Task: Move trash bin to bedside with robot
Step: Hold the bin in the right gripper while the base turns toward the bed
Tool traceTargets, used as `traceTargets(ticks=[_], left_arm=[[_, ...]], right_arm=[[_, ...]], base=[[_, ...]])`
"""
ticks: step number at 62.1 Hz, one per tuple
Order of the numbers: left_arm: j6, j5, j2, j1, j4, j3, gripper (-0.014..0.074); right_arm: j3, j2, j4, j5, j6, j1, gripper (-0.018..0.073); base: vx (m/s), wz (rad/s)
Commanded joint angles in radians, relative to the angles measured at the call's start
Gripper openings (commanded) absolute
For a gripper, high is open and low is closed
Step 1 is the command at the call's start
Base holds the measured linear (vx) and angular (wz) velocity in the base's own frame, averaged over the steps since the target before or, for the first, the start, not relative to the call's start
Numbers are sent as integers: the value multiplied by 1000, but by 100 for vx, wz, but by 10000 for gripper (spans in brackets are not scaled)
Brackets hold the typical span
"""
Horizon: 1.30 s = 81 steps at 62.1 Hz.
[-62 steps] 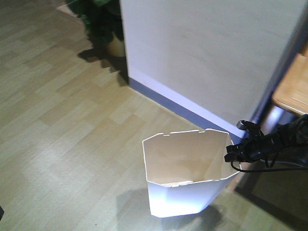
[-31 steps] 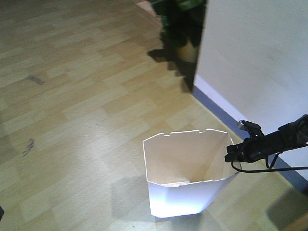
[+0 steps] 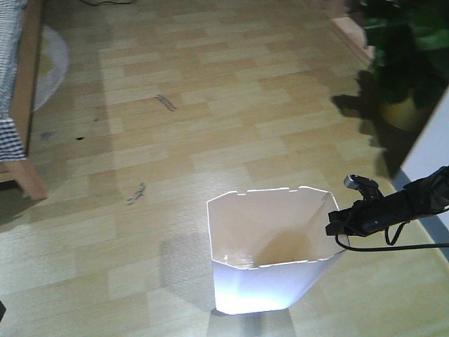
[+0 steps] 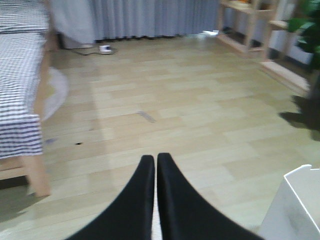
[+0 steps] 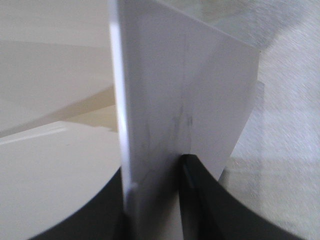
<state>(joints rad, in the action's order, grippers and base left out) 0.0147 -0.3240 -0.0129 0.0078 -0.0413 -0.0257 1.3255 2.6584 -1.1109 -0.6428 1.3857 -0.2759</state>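
Note:
The white trash bin [image 3: 270, 249] is held above the wooden floor, low in the front view. My right gripper [image 3: 335, 223] is shut on its right rim wall. In the right wrist view the white bin wall [image 5: 170, 110] stands between my two black fingers [image 5: 200, 195]. The bin's corner also shows at the lower right of the left wrist view [image 4: 295, 205]. The bed [image 3: 21, 91], with a light wooden frame and checked bedding, is at the far left; it also shows in the left wrist view [image 4: 20, 100]. My left gripper [image 4: 154, 165] is shut and empty, above the floor.
A potted plant [image 3: 403, 63] stands at the right by a white wall corner [image 3: 431, 154]. A round pale mat [image 3: 52, 67] lies by the bed. Small scraps [image 3: 165, 102] lie on the floor. Wooden shelves [image 4: 255, 30] and grey curtains [image 4: 150, 17] are at the far side.
The view has swung left: the wall and plant slid right, and the bed has come into view at the left. The bin stays in my right gripper's hold.

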Motion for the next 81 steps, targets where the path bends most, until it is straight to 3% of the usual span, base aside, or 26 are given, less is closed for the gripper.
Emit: traceTargets(ticks=[1,25,81], left_arm=[[10,83,-14,0,-3,-12,-6],[10,83,-14,0,-3,-12,-6],[10,83,-14,0,-3,-12,-6]], right_arm=[[12,-88,-60,-191,-1,-3,-5],[12,-88,-60,-191,0,-3,-5],[12,-88,-60,-191,0,-3,-5]], base=[[22,61],[25,36],[36,5]])
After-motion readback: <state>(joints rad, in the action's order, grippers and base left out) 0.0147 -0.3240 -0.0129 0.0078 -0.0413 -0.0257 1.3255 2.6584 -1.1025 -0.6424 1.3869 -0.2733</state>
